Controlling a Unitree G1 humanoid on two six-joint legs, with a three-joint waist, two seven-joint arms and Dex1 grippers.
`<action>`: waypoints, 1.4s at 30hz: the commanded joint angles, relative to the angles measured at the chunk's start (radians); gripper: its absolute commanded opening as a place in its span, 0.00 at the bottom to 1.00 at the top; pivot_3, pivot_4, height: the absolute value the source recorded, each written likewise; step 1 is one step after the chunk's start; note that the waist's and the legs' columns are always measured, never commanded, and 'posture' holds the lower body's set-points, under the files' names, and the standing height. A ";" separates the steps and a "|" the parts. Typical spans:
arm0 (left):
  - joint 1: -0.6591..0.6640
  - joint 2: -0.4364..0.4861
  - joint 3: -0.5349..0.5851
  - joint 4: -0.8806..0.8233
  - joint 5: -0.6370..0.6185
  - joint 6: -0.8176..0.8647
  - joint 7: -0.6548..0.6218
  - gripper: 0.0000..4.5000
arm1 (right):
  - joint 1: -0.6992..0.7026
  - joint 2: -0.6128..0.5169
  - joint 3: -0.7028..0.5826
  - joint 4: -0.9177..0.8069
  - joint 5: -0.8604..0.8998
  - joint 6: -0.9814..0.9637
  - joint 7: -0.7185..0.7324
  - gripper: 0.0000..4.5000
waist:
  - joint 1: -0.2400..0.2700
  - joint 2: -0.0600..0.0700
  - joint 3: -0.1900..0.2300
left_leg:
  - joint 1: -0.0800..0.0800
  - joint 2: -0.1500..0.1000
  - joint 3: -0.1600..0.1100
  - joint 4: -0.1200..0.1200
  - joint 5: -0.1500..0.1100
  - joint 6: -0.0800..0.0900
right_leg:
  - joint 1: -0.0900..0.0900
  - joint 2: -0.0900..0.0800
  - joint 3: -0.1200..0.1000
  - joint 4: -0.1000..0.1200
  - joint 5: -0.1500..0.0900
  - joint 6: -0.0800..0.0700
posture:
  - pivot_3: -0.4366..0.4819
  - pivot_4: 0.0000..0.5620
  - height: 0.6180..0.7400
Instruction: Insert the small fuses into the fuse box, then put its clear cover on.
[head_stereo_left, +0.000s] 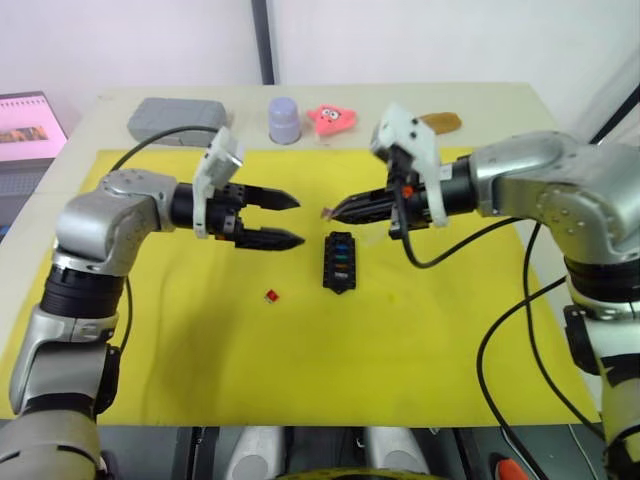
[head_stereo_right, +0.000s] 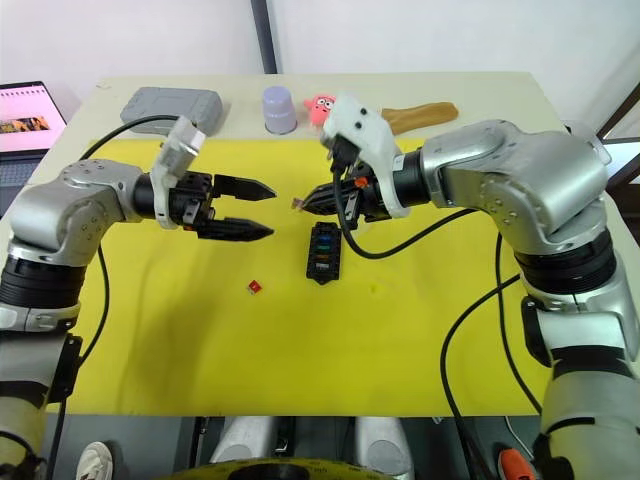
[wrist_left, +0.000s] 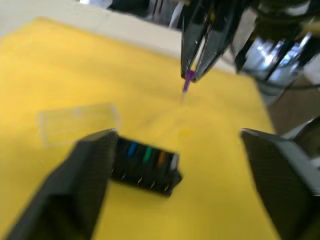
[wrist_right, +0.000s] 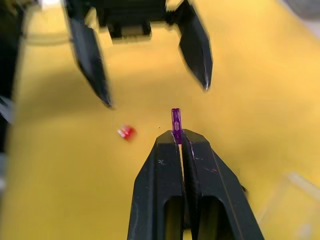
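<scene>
table (head_stereo_left: 520, 100): beige, wearing a yellow mat (head_stereo_left: 200, 350)
fuse box (head_stereo_left: 340, 261): sitting mid-mat
right gripper (wrist_right: 177, 134): jaws pinching a purple fuse (wrist_right: 176, 120)
left gripper (head_stereo_left: 287, 220): jaws gaping
red fuse (head_stereo_left: 271, 295): lying loose
wall (head_stereo_left: 150, 40): looking white

On the mat (head_stereo_left: 420, 350), a loose fuse (head_stereo_left: 271, 295) lies left of the fuse box (head_stereo_left: 340, 261).
</scene>
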 joint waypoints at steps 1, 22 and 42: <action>0.015 -0.004 -0.052 0.048 0.116 -0.164 -0.018 0.98 | -0.012 -0.027 0.088 0.014 -0.137 -0.139 0.073 0.00 | 0.000 0.000 0.000 | 0.000 0.000 0.000 0.000 0.000 0.000 | 0.000 0.000 0.000 0.000 0.000 0.000 | 0.48 0.27 1.00; -0.050 -0.280 -0.093 0.518 0.379 -0.706 0.044 0.98 | -0.064 0.080 0.258 0.303 -0.579 -0.440 0.306 0.00 | 0.000 0.000 0.000 | -0.008 -0.001 0.000 0.001 0.000 -0.001 | -0.008 -0.001 -0.001 0.001 0.000 0.000 | 0.48 0.27 1.00; -0.052 -0.290 -0.087 0.509 0.402 -0.714 0.031 0.98 | -0.044 0.125 0.242 0.303 -0.640 -0.387 0.351 0.00 | 0.000 0.000 0.000 | -0.008 -0.001 0.000 0.001 0.000 -0.001 | -0.009 -0.001 -0.001 0.001 0.000 0.000 | 0.48 0.27 1.00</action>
